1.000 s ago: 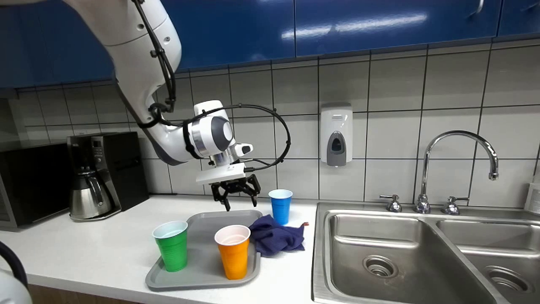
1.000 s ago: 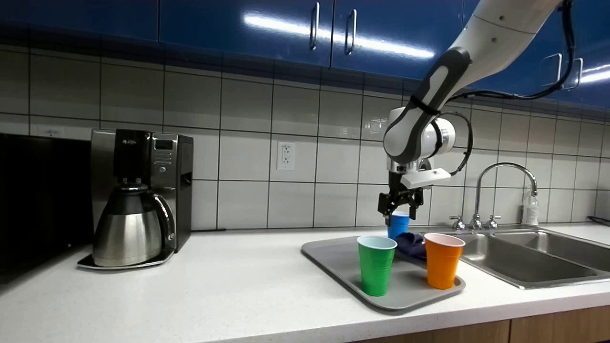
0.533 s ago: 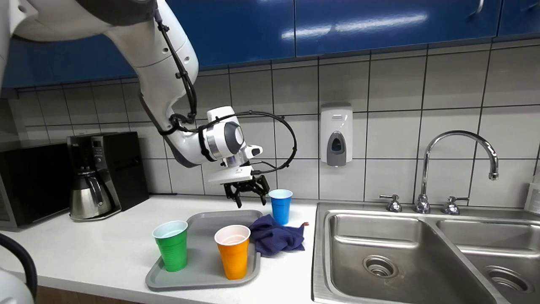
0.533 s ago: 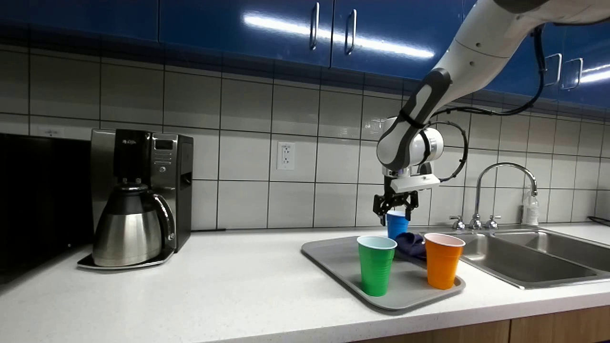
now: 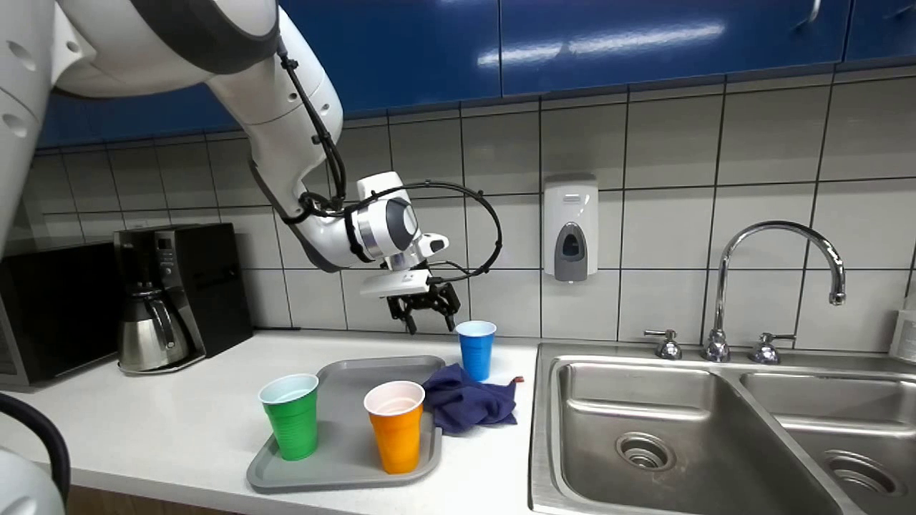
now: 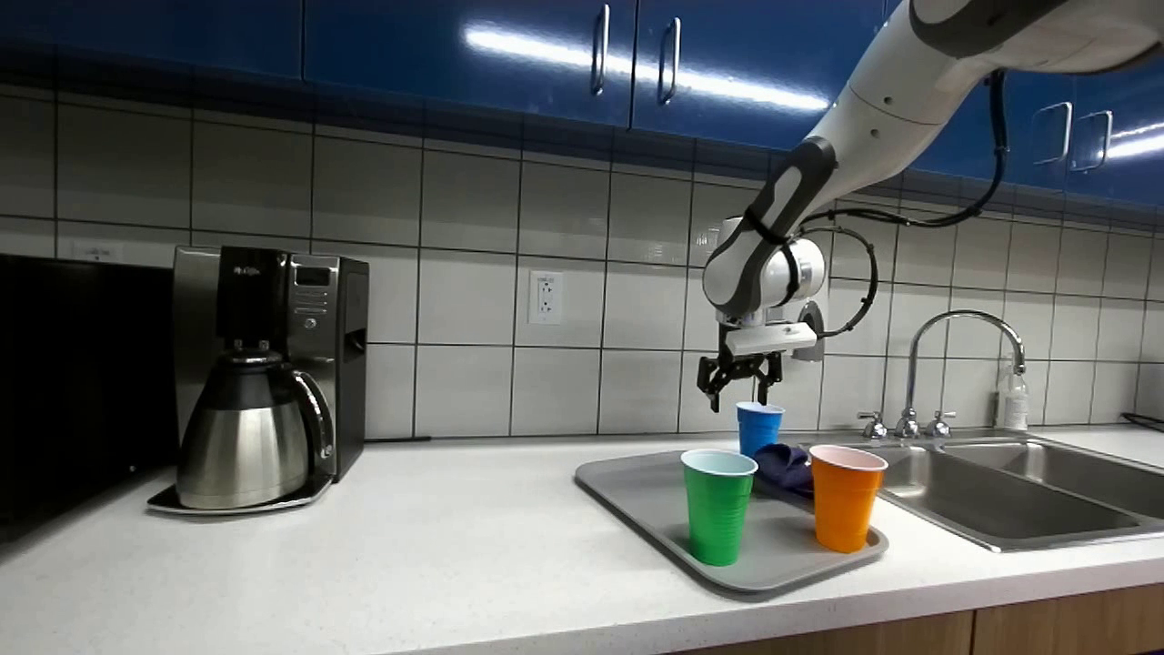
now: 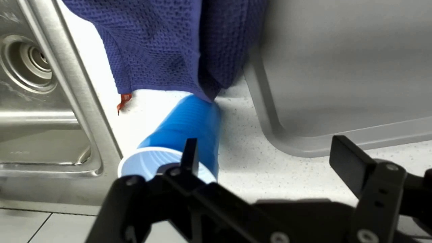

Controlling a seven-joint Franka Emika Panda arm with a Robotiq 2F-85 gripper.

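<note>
At the left edge of an exterior view, a dark boxy appliance [image 5: 57, 307] is standing on the long white surface [image 5: 179, 415]; next to it, a black upright coffee maker [image 5: 207, 300] is holding a brushed-steel carafe [image 5: 149, 345]. Left of centre in the lower frame, a ribbed green plastic cup [image 5: 290, 425] is standing upright on a flat grey rectangular tray [image 5: 343, 429]. Nearer the tray's right edge, an orange plastic cup [image 5: 397, 436] with a white rim is standing upright too.

Over the tray's upper right corner in the frame, the black two-fingered tool [image 5: 431, 327] is hanging in the air, its jaws spreading wide; in the wrist view, the surface is showing between its fingers [image 7: 351, 165]. Farther right, a crumpled navy-blue woven cloth [image 5: 469, 404] is overlapping the tray's right edge in the frame. Just behind it, a blue plastic cup [image 5: 477, 356] with a white rim is standing upright on the surface, near the tool; in the wrist view it is sitting left of centre, one finger partly hiding its mouth. At lower right, a stainless-steel double sink [image 5: 547, 429] is carrying a curved chrome faucet [image 5: 716, 347].
</note>
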